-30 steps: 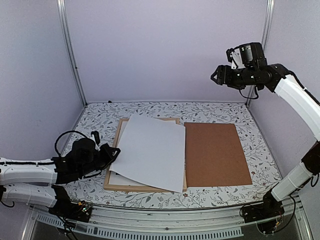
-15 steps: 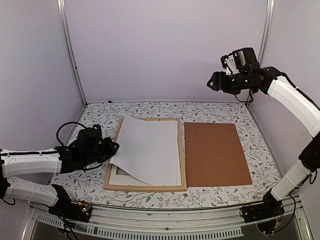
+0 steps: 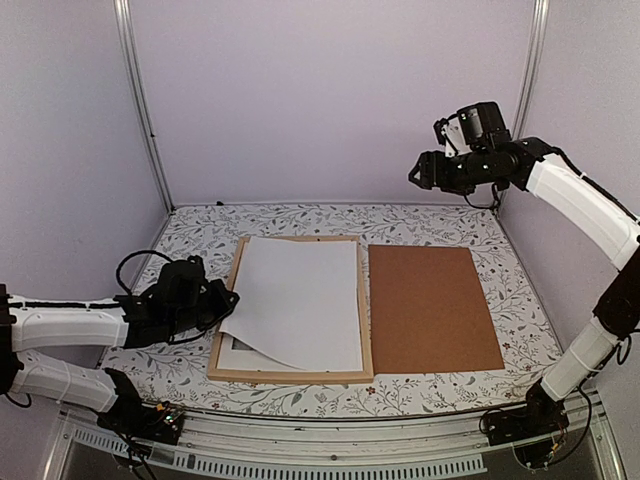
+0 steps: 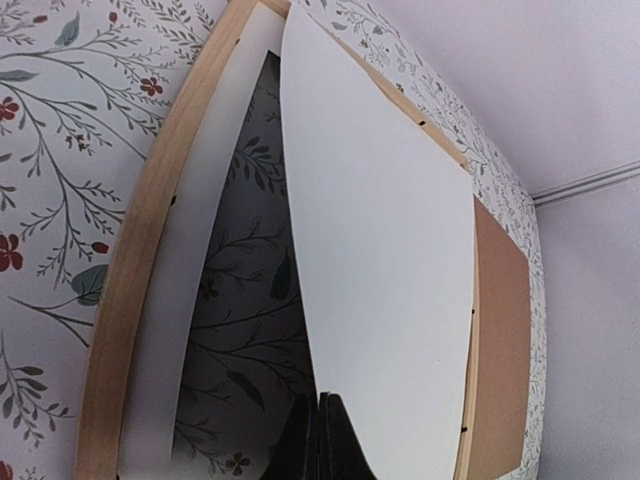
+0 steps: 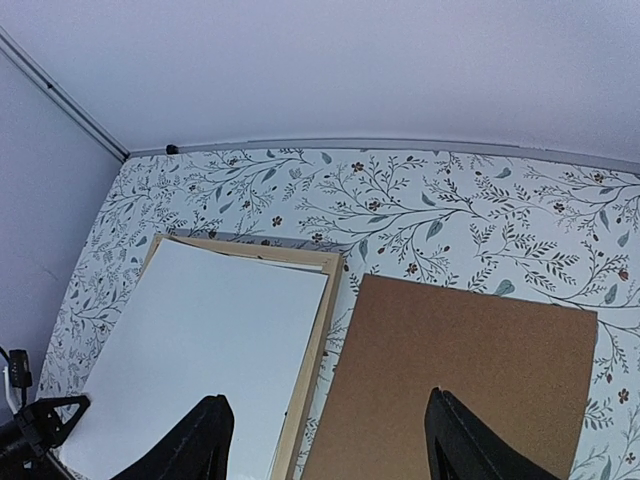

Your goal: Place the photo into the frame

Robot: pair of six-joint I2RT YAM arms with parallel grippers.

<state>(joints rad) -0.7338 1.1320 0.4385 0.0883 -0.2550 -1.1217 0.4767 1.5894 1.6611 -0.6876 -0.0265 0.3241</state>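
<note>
Having squared the thin white-backed rectangular print (image 3: 300, 300) over the light wooden frame (image 3: 366, 310), we can lower it, our left hand (image 3: 228, 298) clamped on its raised edge.

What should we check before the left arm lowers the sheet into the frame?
1. Left fingers shut on edge of photo: ok.
2. Photo seated flat inside frame: not ok, left edge lifted.
3. Photo square within the rails: cannot tell.
4. Printed side down: cannot tell, only white side shows.
5. Right fingers open, empty, raised clear: ok.
6. Backing board beside frame, not on it: ok.
</note>
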